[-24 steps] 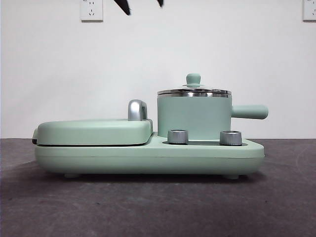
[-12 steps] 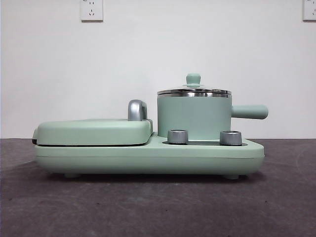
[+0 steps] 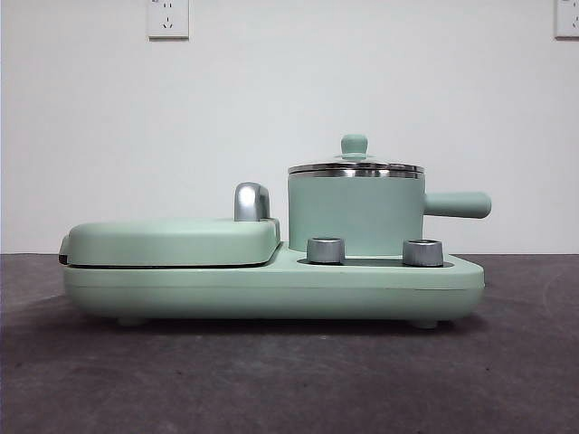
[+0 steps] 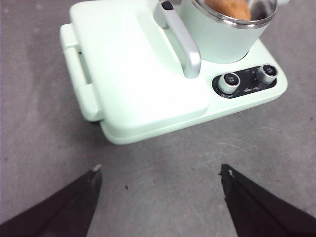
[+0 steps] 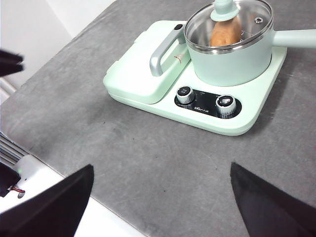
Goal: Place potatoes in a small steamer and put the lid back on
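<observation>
Potato [image 5: 225, 32] is seen inside steamer [image 3: 356, 215], w/ lid [image 5: 228, 22] seated on its rim. Left gripper [image 4: 160, 197] & right gripper [image 5: 160, 197] are held spread, empty, well clear of cooker [image 3: 271, 285].

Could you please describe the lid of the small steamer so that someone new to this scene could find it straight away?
Start at the mint-green cooking appliance on the grey table. At the end above the two silver dials stands the small steamer, a round pot with a straight side handle. The lid sits on its rim: clear glass, steel edge, small green knob, the potato visible beneath, unlike the opaque flat griddle cover alongside.
</observation>
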Available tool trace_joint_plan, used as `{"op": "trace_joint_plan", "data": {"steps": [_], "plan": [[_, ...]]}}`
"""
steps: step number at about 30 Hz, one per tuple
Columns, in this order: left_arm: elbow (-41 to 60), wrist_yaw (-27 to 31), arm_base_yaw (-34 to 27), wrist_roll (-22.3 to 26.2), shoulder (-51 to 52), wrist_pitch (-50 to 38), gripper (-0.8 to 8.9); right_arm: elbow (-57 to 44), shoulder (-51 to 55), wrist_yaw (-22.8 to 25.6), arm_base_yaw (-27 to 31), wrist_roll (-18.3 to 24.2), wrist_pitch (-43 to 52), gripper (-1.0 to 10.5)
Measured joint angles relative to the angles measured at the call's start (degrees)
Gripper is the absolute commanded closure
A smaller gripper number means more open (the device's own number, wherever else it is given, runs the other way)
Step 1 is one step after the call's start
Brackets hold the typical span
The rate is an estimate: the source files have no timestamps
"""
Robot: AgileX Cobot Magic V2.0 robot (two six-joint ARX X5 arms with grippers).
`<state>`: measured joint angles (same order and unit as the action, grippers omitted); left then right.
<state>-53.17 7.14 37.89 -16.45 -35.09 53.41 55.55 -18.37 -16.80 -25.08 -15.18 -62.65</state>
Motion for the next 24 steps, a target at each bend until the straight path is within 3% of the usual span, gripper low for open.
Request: {"op": "trace_joint_plan", "data": {"steps": [6,7,8,9,10,24], "plan": [[2.62,0.0,0.0,-0.79,11.72,1.73,4.57,0.0,0.0,0.02,0.0,0.0,-0.02,5.2],[2.62,0.0,0.0,-0.79,12.72,1.77,5.06,0.0,0.0,0.0,0.0,0.0,-0.02,5.6],[2.62,0.0,0.0,-0.74,13.53,1.77,6.85,0.0,0.0,0.0,0.0,-0.02,-0.02,6.9],[2.62,0.0,0.0,-0.74,14.05,1.79,8.28,0.0,0.0,0.0,0.0,-0.07,-0.04,9.1],[2.62,0.0,0.0,-0.79,14.32,1.81,7.93,0.0,0.0,0.02,0.0,0.0,-0.02,9.5],[2.67,0.0,0.0,-0.94,14.43,2.25,8.08,0.0,0.0,1.11,0.0,0.37,-0.02,9.3]]}}
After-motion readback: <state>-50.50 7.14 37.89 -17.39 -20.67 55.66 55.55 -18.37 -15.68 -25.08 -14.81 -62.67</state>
